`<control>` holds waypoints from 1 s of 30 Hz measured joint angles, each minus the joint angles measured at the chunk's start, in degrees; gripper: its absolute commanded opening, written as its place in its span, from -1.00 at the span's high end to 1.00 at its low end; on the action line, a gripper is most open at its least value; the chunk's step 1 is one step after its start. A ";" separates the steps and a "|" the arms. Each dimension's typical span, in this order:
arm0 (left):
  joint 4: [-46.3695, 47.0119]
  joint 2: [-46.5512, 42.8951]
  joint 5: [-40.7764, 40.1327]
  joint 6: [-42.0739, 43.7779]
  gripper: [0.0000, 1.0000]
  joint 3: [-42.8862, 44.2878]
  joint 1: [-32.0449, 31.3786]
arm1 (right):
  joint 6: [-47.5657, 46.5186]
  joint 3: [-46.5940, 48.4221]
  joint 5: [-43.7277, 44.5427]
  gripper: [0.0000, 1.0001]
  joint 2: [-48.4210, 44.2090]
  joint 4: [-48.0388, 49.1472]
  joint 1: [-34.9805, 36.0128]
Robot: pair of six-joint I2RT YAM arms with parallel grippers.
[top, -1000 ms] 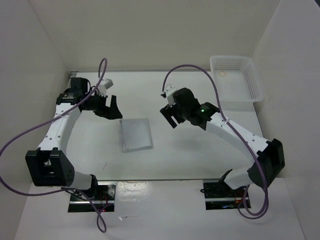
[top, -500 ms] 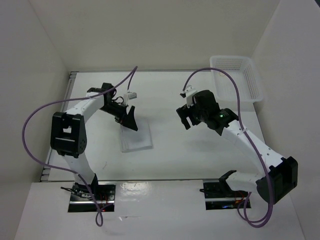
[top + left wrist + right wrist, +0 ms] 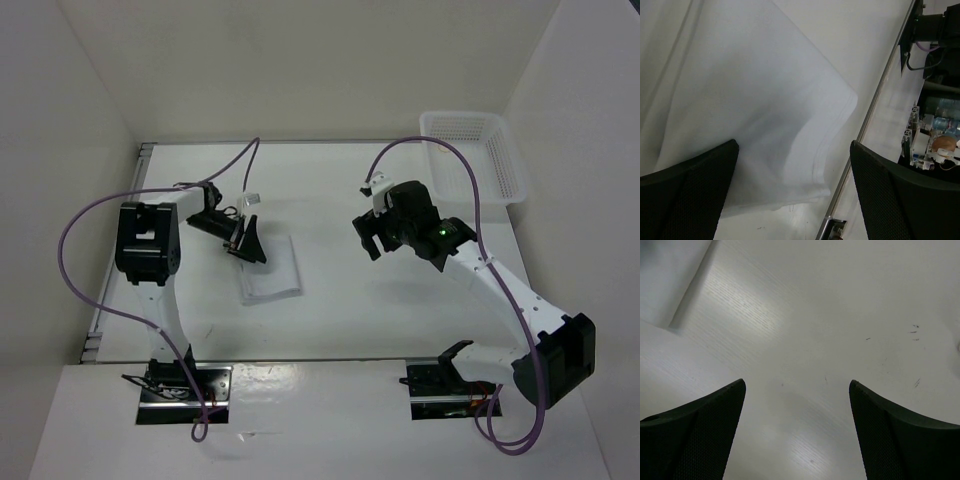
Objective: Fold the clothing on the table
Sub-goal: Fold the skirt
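The thin white fabric piece of clothing [image 3: 272,272] is lying as a small, flat, several-layered packet on the large matte white tabletop [image 3: 340,310], left of the middle and well short of the far edge. From above it is reading as close to square (perhaps a touch longer running away from the arm bases, though I would not lean on that). Its stacked edges are showing as fine parallel lines around one rounded corner in the left wrist view [image 3: 837,107].

The left gripper [image 3: 251,246] is hanging right over the packet's far-left corner, and its wrist camera is showing the cloth filling the space between the two black fingers [image 3: 695,185], which are standing spread wide with nothing pinched. The cloth is extending from those jaws towards the right and towards the near edge, so this is plainly the nearer arm. Whether the fingertips are touching the fabric cannot be told from these views.

The right gripper [image 3: 370,238] is hovering well apart to the right of the clothing, with a stretch of bare table between them. Its jaws are also standing open and empty over the scuffed white surface [image 3: 805,330].

A thin metal rail [image 3: 875,115] is running along the table edge just past the cloth corner, and a rigid white plastic mesh basket [image 3: 510,150] is sitting at the far right corner, away from everything.
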 measured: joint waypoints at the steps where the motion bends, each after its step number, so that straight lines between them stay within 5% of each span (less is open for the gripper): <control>1: -0.42 0.04 0.17 0.22 -0.98 0.00 0.44 | 0.00 0.00 0.00 -0.76 0.00 0.00 0.02; 10: -8.94 -5.31 -3.26 3.26 -1.00 7.30 1.31 | -0.39 -0.09 -0.66 -0.79 -0.02 0.09 0.00; 15: -3.52 -27.28 -10.12 -7.39 -1.00 14.69 1.90 | -0.11 -0.83 -0.72 -0.79 -2.08 0.22 -1.57; 17: 1.16 -40.06 -17.27 -14.64 -1.00 14.16 2.19 | 1.16 -1.11 -0.52 -0.94 -4.66 0.35 -4.72; 23: 8.85 -66.82 -34.07 -26.01 -1.00 2.23 7.04 | 4.87 -2.45 3.82 -0.99 -18.43 2.45 -17.03; 30: 10.71 -63.23 -43.39 -27.82 -1.00 -18.64 13.35 | 7.30 -2.99 8.76 -0.99 -22.16 1.29 -23.10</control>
